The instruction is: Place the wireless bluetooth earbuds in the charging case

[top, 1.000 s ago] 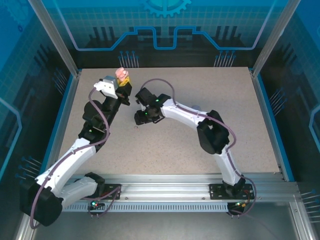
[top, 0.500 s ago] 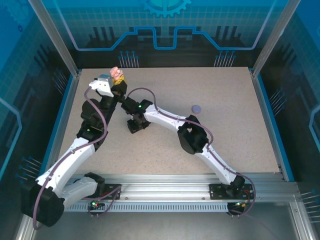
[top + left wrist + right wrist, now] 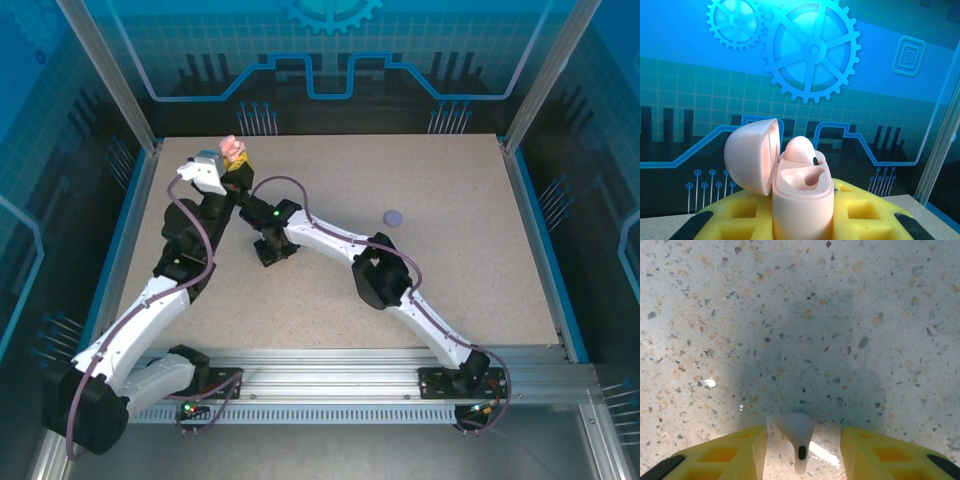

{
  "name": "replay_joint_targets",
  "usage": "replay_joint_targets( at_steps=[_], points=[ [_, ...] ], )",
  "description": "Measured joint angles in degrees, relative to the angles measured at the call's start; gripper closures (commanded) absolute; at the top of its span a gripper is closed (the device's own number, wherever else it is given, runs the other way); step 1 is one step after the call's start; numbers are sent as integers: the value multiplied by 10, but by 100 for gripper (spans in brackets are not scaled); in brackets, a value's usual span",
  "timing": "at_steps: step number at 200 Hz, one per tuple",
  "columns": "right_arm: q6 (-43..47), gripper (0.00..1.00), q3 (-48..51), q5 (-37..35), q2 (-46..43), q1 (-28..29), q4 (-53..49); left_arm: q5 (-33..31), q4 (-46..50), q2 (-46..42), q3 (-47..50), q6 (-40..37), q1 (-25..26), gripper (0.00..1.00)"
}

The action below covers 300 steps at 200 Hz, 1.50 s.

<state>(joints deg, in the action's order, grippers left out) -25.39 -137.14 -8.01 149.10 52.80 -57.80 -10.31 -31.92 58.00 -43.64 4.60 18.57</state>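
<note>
Pink charging case [image 3: 802, 205], lid [image 3: 750, 155] open, clamped in left gripper [image 3: 240, 162], one earbud [image 3: 799, 149] seemingly seated, one slot [image 3: 807, 177] empty; right gripper [image 3: 802, 447] half-open astride second earbud [image 3: 794, 427] on tabletop [image 3: 790, 315], not yet gripped.

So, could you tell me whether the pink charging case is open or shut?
Open: the pink charging case has its lid swung back, baring a pink earbud.

The worktop [image 3: 450, 290] is a pale surface speckled in grey and tan, seen close in the right wrist view [image 3: 790, 315] with a soft shadow over its middle. Blue edging [image 3: 545, 250] runs along its left and right edges, and an aluminium rail [image 3: 330, 375] along its near edge. Behind the far edge stands a translucent blue back panel [image 3: 400, 50] printed with gear wheels [image 3: 812, 50] and circuit lines. Aluminium posts [image 3: 105, 70] rise from the far corners.
</note>
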Motion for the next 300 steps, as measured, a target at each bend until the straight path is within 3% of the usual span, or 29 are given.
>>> replay_joint_targets(
  at_steps=[29,140,186,300],
  points=[
    [0,62,-12,-10,7,1,-10,0,0,0,0,0,0,100],
    [0,63,-32,-34,18,9,-20,0,0,0,4,1,0,100],
    [1,74,-32,-35,19,10,-15,0,0,1,4,10,0,100],
    [-2,87,-13,-36,8,12,5,8,0,2,4,15,0,100]
  ],
)
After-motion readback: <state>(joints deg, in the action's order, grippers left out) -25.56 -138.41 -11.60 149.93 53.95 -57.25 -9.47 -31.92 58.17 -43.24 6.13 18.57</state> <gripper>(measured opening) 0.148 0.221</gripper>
